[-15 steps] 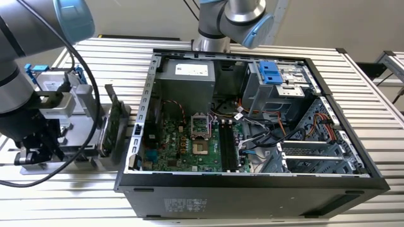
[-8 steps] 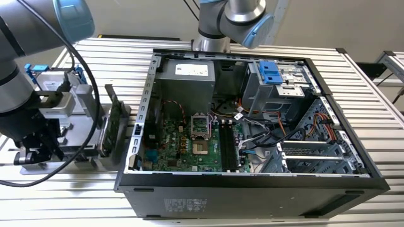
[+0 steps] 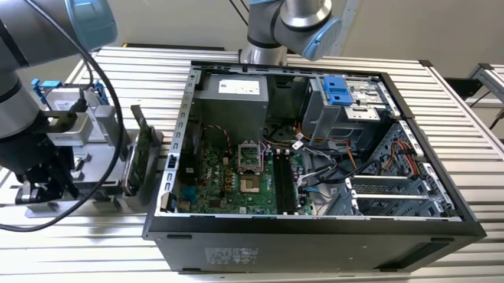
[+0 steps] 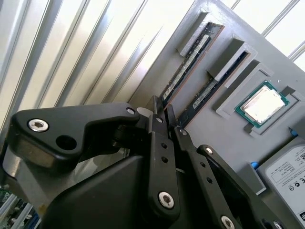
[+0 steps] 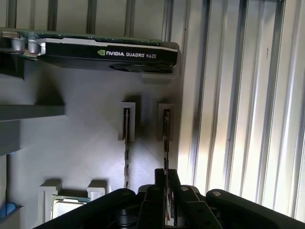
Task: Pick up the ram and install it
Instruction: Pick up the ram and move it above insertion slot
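The gripper pinches the ram between its narrow fingers, drawn close on the stick's middle as it stands on edge in the grey holder tray. A second ram stick sits in the slot just beside the fingers; a graphics card stands beyond both

Two ram sticks, one processor, one graphics card, seemingly one hard drive; one open computer case
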Controlling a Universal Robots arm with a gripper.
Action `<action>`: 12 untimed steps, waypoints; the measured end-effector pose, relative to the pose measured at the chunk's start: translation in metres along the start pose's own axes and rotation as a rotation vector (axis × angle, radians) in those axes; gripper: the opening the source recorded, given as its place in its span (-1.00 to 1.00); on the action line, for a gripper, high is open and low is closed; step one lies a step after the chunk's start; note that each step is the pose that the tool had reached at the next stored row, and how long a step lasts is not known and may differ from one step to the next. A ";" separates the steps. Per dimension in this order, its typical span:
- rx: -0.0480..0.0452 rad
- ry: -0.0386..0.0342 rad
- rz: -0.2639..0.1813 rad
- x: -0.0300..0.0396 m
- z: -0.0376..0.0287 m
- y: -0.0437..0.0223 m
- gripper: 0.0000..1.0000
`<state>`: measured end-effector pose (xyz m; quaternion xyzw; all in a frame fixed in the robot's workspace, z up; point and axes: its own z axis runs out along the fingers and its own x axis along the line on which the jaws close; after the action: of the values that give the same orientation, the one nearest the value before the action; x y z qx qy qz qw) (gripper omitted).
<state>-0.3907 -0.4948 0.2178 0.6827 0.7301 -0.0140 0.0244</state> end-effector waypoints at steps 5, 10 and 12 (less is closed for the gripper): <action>-0.0001 0.0001 0.000 -0.0002 -0.0037 0.0001 -1.00; -0.0005 0.0004 0.000 -0.0002 -0.0049 0.0001 -1.00; -0.0011 0.0009 0.000 -0.0003 -0.0060 0.0001 -1.00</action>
<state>-0.3906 -0.4947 0.2238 0.6828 0.7301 -0.0133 0.0245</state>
